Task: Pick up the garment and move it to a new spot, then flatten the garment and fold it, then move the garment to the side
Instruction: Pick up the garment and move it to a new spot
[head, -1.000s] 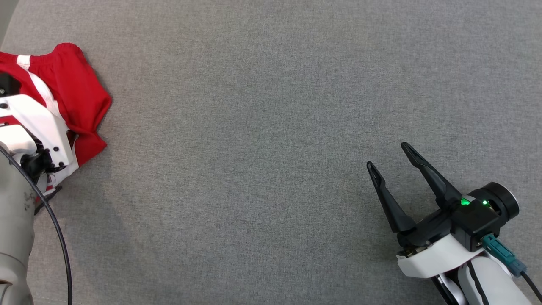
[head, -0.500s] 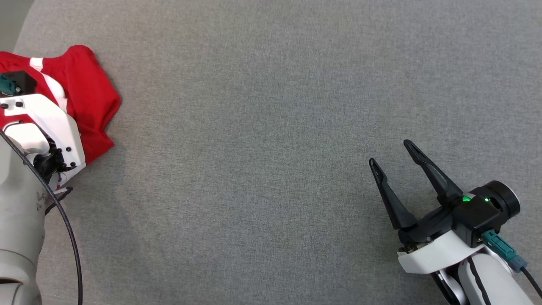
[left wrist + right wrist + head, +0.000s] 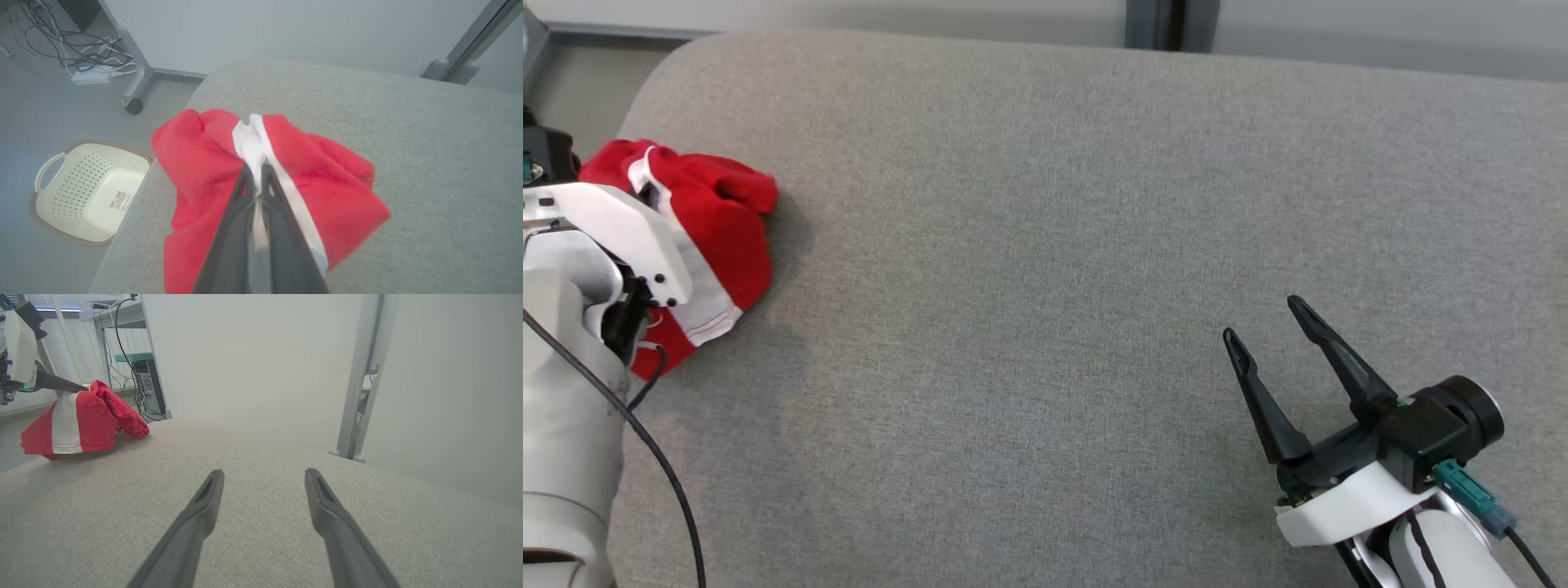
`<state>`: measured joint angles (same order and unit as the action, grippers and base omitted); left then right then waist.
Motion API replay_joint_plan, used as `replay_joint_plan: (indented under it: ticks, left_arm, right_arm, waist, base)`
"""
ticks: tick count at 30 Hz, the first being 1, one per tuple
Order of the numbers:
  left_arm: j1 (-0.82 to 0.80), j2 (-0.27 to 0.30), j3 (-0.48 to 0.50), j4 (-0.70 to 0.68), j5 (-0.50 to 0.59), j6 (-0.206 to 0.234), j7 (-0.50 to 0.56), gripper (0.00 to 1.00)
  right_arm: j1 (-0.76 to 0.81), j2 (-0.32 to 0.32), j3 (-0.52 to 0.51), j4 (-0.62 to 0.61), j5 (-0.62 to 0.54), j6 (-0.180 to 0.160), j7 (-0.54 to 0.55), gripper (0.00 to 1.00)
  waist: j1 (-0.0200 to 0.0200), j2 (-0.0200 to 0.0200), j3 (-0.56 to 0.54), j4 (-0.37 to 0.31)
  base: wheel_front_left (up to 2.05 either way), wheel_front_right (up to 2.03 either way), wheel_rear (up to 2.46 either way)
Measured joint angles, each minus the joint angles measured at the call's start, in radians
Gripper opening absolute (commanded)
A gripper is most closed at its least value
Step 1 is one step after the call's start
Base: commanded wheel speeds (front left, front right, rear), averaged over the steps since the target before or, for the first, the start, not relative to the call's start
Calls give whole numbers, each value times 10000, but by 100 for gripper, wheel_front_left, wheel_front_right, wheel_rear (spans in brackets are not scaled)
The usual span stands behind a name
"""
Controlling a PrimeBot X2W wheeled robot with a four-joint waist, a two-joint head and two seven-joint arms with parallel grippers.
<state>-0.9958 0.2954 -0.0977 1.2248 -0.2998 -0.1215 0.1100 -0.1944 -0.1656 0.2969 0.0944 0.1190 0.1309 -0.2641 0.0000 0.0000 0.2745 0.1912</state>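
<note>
We hold the garment [image 3: 727,237] at the far left end of the grey cushion [image 3: 1045,245], close to its edge. Our left gripper [image 3: 256,169] is clamped on the white stripe, where the cloth bunches into a ridge thick enough to pinch. The red folds hang from that point and their lower part rests on the cushion. Our right gripper [image 3: 1260,317] waits near the right, jaws spread and empty, well apart from the cloth, which leaves the middle free as the likely new spot. A pale basket [image 3: 88,192] stands on the floor beyond the left edge.
</note>
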Motion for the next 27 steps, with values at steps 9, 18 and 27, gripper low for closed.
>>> replay_joint_plan:
  ticks: [9, 18, 27]
  left_arm:
    - [294, -523, -209, -633, -242, -52, -2150, 0]
    - [1410, -1373, -1996, -3087, -1825, -67, -3421, 0]
    - [2209, -957, -4197, -6115, -2926, -67, -3674, 0]
  right_arm:
    - [273, 303, -192, 144, -19, 0, -2, 100]
    - [660, 550, -815, 314, -192, 0, -2, 100]
    - [753, 669, -1662, 360, -497, 0, -2, 100]
  waist:
    - [0, 0, -886, -45]
    - [0, 0, -2054, -472]
    - [0, 0, -2442, -1486]
  base:
    - [0, 0, 0]
    - [0, 0, 0]
    - [0, 0, 0]
